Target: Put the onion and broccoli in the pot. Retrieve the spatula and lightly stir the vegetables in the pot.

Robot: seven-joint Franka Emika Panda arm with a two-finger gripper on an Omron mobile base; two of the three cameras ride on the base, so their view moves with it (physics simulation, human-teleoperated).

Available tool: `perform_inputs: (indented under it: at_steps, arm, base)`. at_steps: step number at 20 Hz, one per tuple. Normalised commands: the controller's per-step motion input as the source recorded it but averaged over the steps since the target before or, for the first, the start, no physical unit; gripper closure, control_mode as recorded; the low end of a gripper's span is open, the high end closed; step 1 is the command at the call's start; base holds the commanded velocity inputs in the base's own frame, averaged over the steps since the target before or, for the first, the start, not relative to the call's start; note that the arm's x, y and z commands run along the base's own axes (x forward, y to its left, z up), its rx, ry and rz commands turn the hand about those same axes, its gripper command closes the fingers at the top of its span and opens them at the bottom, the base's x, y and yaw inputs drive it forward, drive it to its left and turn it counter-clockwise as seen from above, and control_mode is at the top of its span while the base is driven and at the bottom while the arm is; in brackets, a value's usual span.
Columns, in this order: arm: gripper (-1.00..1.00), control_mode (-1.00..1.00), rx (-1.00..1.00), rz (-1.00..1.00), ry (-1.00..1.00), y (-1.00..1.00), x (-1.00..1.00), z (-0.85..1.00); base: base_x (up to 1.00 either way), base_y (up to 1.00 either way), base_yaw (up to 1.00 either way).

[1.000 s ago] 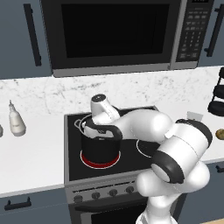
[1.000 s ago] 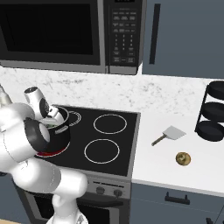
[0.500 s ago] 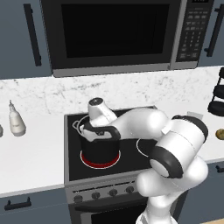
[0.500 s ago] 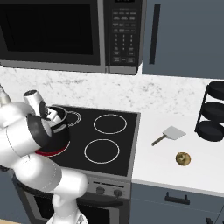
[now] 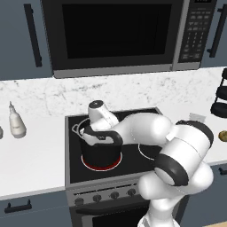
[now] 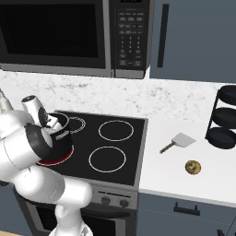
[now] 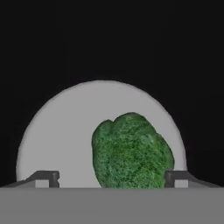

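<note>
The black pot [image 5: 102,155] stands on the glowing front-left burner of the stove, and its silvery rim [image 6: 62,118] also shows from the right. My arm bends down over it, with the hand reaching into its mouth. Down inside, the green broccoli [image 7: 131,151] lies on the pot's grey floor. My gripper [image 7: 111,178] is open, its two tips wide apart on either side of the broccoli, and the left tip is clear of it. The onion [image 6: 192,167] sits on the right counter, with the spatula [image 6: 179,142] just behind it.
A microwave [image 5: 115,33] hangs low above the stove. A white bottle [image 5: 17,124] stands on the left counter. A black tiered rack [image 6: 226,117] stands at the far right. Three other burners [image 6: 107,159] carry nothing.
The hand has shifted slightly left and down over the pot. The pot has shifted slightly to the left; the onion and the spatula have stayed where they were.
</note>
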Motion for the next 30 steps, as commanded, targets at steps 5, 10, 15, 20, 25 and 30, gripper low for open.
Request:
perform_inputs:
  at_steps: [5,10,15,20,25,30]
  arm:
    - [-1.0,-1.0,0.0,0.0,-0.05,0.0,-0.11,0.07]
    - [-1.0,-1.0,0.0,0.0,0.0,-0.03,0.0,0.12]
    - [-1.0,-1.0,0.0,0.0,0.0,-0.04,0.07,0.0]
    - [-1.0,-1.0,0.0,0.0,-0.05,0.0,0.0,-0.03]
    - [-1.0,-1.0,0.0,0.0,-0.05,0.0,0.0,0.3]
    - [-1.0,-1.0,0.0,0.0,-0.1,0.0,-0.1,0.5]
  base:
    - [0.0,0.0,0.0]
    - [0.0,0.0,0.0]
    - [0.0,0.0,0.0]
    - [0.0,0.0,0.0]
    - [0.0,0.0,0.0]
    - [0.0,0.0,0.0]
